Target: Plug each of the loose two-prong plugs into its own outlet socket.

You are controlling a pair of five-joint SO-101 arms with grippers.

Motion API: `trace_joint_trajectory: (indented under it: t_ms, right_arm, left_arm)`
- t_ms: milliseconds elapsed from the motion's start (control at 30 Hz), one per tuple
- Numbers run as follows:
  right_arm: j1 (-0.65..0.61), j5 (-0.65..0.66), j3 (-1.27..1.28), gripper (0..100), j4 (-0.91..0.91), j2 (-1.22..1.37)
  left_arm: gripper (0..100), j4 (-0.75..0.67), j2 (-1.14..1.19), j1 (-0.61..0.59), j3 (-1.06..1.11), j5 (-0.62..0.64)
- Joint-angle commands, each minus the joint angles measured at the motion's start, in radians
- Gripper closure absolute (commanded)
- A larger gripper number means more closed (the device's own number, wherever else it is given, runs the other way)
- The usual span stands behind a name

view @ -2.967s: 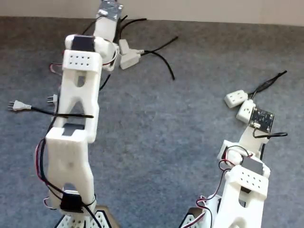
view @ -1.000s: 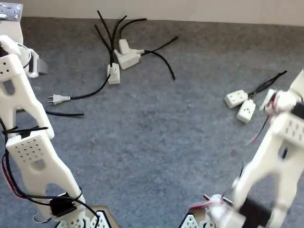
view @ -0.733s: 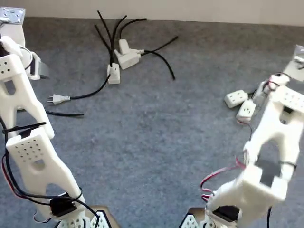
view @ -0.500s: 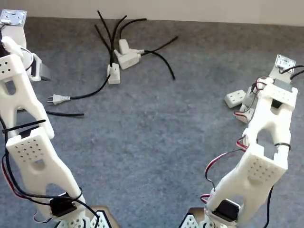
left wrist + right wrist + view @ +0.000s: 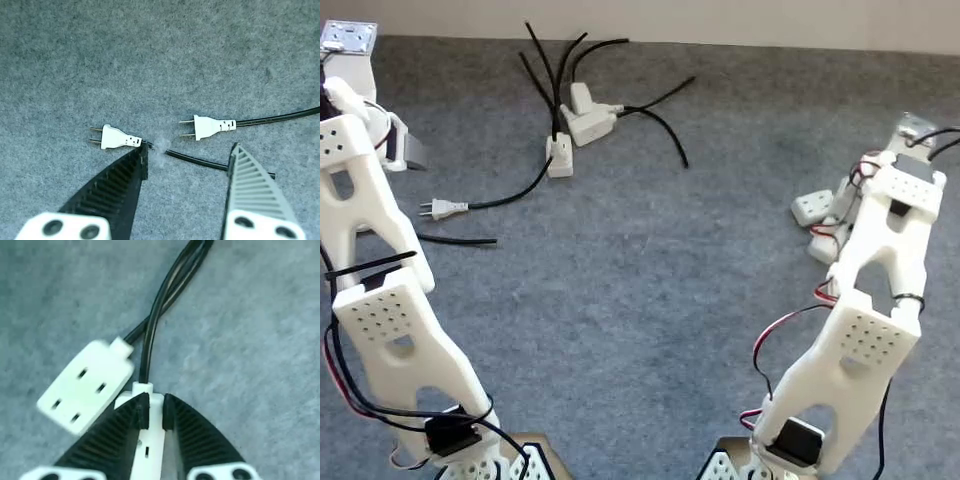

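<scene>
The grey carpet (image 5: 650, 300) ended at a pale wall strip (image 5: 740, 20) just beyond the outlet cluster (image 5: 588, 120). A broad bare stretch lay on the cluster's near side, between the two arms. Off to the cluster's left, the left gripper (image 5: 189, 149) hung over two loose plugs with its fingers spread wide. The first plug (image 5: 207, 127) lay just beyond the fingertips, between their lines and nearer the grey finger (image 5: 250, 185). The second plug (image 5: 117, 137) lay outside the black finger (image 5: 125, 175), whose tip sat over that plug's cable end. Both plugs lay flat, long axes nearly parallel, prongs pointing the same way, away from the cluster. The first plug's black cable (image 5: 510, 195) curved back to a single socket (image 5: 560, 155) just on the cluster's near side, and the second plug's short cable (image 5: 200, 161) crossed between the fingers. Well off to the cluster's right, the right gripper (image 5: 154, 400) had its fingers almost together, a thin slit between them, over the cable end of one white socket (image 5: 150, 460), whose long axis ran in line with the fingers. A second socket (image 5: 85, 385) lay just beside it at an angle, slots up, and the two sockets' cables (image 5: 165, 290) ran off together.
</scene>
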Motion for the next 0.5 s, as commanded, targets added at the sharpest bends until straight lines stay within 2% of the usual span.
trace_joint_trajectory:
  t_ms: [0, 233, 333, 467]
  right_arm:
    - [-0.045, 0.002, -0.007, 91.7, 0.09, 0.01]
    - [-0.047, 0.031, 0.07, 82.4, 0.124, 0.013]
    - [-0.091, 0.086, 0.15, 80.4, 0.122, 0.008]
    - [-0.154, 0.091, 0.202, 80.4, 0.128, 0.005]
  left_arm:
    - [74, 0.002, -0.036, 0.001, -0.004, 0.005]
    - [74, 0.002, -0.036, -0.002, -0.004, 0.005]
    - [74, 0.002, -0.036, -0.007, -0.004, 0.005]
    - [74, 0.002, -0.036, -0.008, -0.004, 0.006]
